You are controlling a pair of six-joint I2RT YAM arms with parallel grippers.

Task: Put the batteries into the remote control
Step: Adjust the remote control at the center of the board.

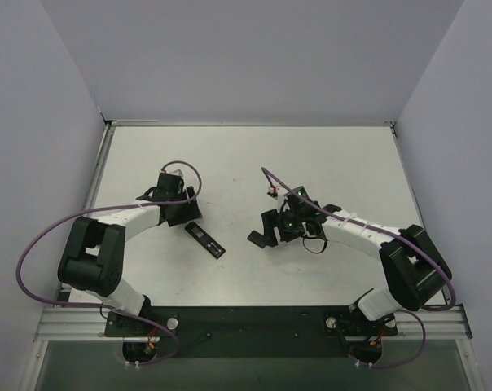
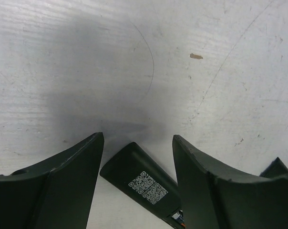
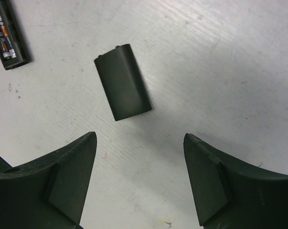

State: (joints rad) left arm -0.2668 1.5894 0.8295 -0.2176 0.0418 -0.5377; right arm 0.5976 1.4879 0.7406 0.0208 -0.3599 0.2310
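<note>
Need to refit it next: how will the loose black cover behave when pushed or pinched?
The cover looks like thin moulded plastic: probably stiff and light. Lying flat, it should slide, not roll. Its smooth back may slip.

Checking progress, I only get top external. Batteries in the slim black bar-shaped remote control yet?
Observer: Yes, right wrist shows the small cylindrical batteries lying in the remote control's open bay.
Operator: Cover?
Observer: Short black rectangular cover lies loose on the white table, ahead of the open right gripper.
Operator: And the left gripper?
Observer: Open, astride the remote control's end with the QR label.
</note>
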